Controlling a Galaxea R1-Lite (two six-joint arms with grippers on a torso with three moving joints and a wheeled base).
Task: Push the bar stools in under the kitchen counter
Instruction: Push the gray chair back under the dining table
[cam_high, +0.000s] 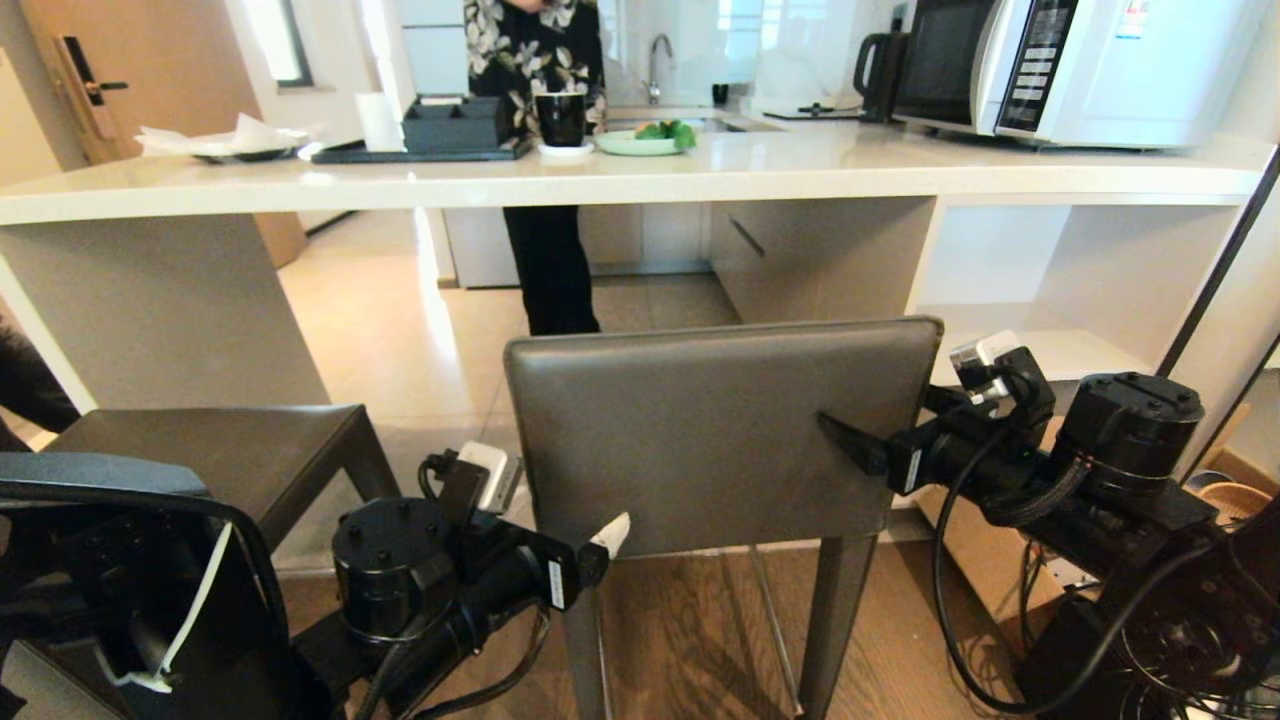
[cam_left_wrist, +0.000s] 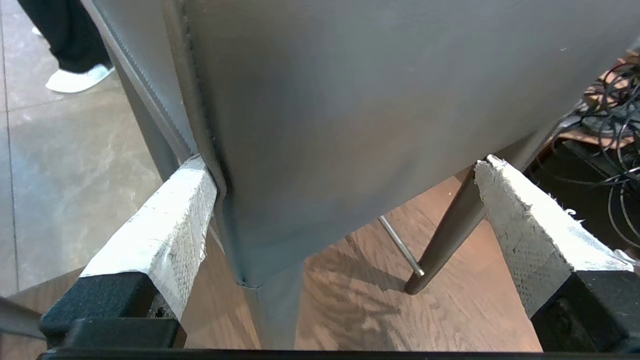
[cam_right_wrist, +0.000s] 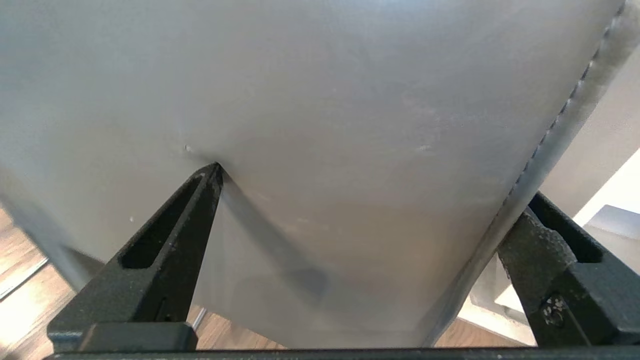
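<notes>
I had both arms up against the back of the nearer bar stool (cam_high: 700, 430), which stood just short of the kitchen worktop (cam_high: 640, 175), its backrest facing me and not yet under the slab. The left pincer (cam_high: 598, 548) sat at the backrest's lower left corner with its taped fingers (cam_left_wrist: 170, 225) spread wide — one touching the stitched side edge of the backrest, the other in front of its lower edge, gripping nothing. The right pincer (cam_high: 905, 440) was at the backrest's right side, also spread apart: one black finger (cam_right_wrist: 170, 235) pressed its tip into the leather and dimpled it, while the other sat beyond the backrest's right edge.

The second bar stool (cam_high: 215, 460) stood to the left of the first, its seat near the worktop's grey side panel (cam_high: 150, 310). Beyond the worktop from the stool a person (cam_high: 545, 250) in a floral top and dark trousers stood. On the worktop, above the stool, were a black mug (cam_high: 561, 118) and a green plate (cam_high: 640, 143) — a microwave (cam_high: 1080, 65) stood further right.
</notes>
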